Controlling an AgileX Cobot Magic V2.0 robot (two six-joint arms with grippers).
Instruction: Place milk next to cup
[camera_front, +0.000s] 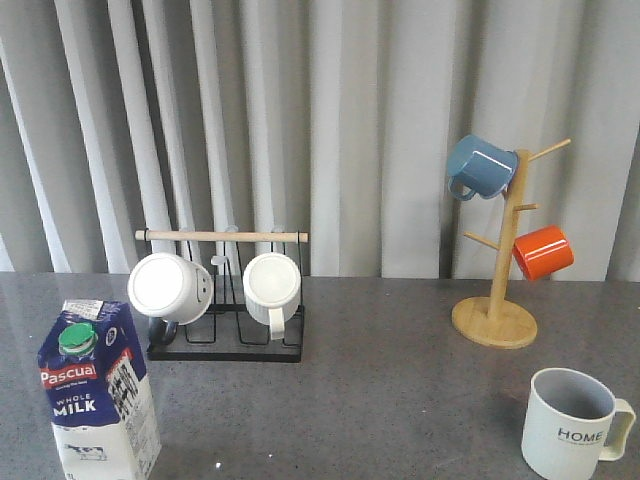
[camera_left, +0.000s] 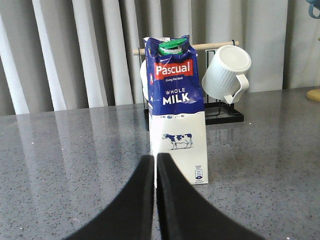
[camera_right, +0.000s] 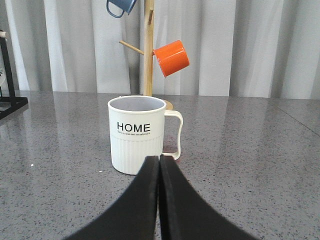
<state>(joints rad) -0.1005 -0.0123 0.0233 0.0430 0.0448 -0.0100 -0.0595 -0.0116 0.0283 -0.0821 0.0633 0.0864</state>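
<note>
Milk (camera_front: 98, 392): upright on worktop (camera_front: 380, 400), far left, well apart from cup (camera_front: 572, 424) (far right). Left tool (camera_left: 154, 165) clenched, empty, carton directly ahead, nearer arm. Right tool (camera_right: 159, 167) clenched, facing cup.

You get bright, even light in all three pictures. The grey worktop (camera_left: 60, 150) is matte and finely speckled, with no clear reflections of the curtain (camera_front: 400, 130). Shadows under the milk (camera_left: 177, 107) and the cup (camera_right: 136, 134) are soft and faint. The front view looks a little hazy; both wrist views look sharp.
</note>
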